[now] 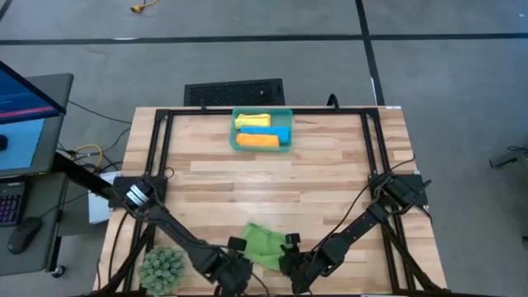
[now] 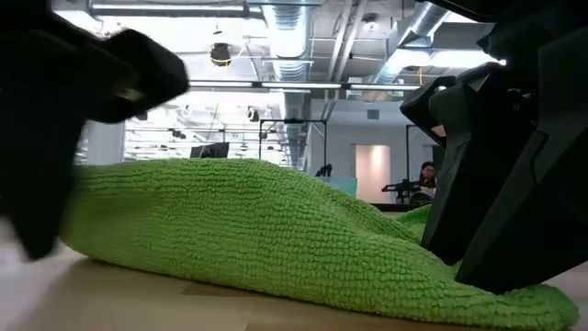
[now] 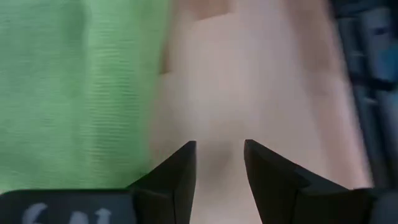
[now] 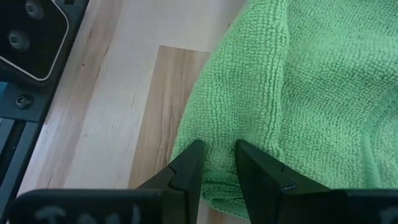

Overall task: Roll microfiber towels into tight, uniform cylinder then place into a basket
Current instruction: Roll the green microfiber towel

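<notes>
The green microfiber towel (image 1: 266,244) lay rumpled on the wooden table (image 1: 272,177) near its front edge, between the two grippers. The left gripper (image 3: 219,163) was at the towel's left side, its fingers (image 3: 183,171) parted by a narrow gap with only bare tabletop showing between them; the cloth lay just beside it, not in its grasp. The right gripper (image 4: 217,163) was at the towel's right side, its fingers (image 4: 189,168) also slightly apart and set over the towel's folded edge; whether they actually pinched the cloth could not be told. At the far side of the table stood the teal-green basket (image 1: 287,115), holding a yellow towel (image 1: 252,121), a blue towel (image 1: 279,131) and an orange towel (image 1: 257,141), each rolled. A small green artificial plant (image 1: 162,269) stood near the front left corner.
</notes>
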Robot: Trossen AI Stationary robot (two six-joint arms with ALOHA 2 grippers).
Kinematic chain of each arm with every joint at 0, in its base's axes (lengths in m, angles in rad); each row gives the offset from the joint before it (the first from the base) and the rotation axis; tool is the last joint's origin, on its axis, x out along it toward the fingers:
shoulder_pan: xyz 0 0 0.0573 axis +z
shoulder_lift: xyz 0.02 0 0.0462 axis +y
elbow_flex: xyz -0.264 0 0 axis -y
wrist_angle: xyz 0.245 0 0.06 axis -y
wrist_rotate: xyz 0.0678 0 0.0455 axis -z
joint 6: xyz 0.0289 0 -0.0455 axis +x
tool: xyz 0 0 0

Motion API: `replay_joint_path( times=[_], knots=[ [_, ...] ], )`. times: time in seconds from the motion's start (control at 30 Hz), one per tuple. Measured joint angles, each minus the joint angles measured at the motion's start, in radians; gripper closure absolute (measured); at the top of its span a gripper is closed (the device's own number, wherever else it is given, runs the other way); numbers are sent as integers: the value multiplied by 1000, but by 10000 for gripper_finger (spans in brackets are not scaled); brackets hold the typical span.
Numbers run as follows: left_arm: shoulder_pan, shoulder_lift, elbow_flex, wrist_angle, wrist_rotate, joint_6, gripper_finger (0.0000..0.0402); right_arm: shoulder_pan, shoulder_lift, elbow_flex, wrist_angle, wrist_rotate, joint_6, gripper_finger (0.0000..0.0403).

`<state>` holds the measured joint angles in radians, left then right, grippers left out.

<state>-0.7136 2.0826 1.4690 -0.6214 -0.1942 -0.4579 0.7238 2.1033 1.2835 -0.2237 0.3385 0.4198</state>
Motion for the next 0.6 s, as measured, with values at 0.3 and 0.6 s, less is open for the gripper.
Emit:
replay_joint_path(
  times=[0.3,0.6],
  knots=[
    [38,-8,8,-11,-60,51,275,1,0,0,0,0,0,282],
    [44,-8,8,-22,-116,55,275,0,0,0,0,-1,0,282]
  ],
)
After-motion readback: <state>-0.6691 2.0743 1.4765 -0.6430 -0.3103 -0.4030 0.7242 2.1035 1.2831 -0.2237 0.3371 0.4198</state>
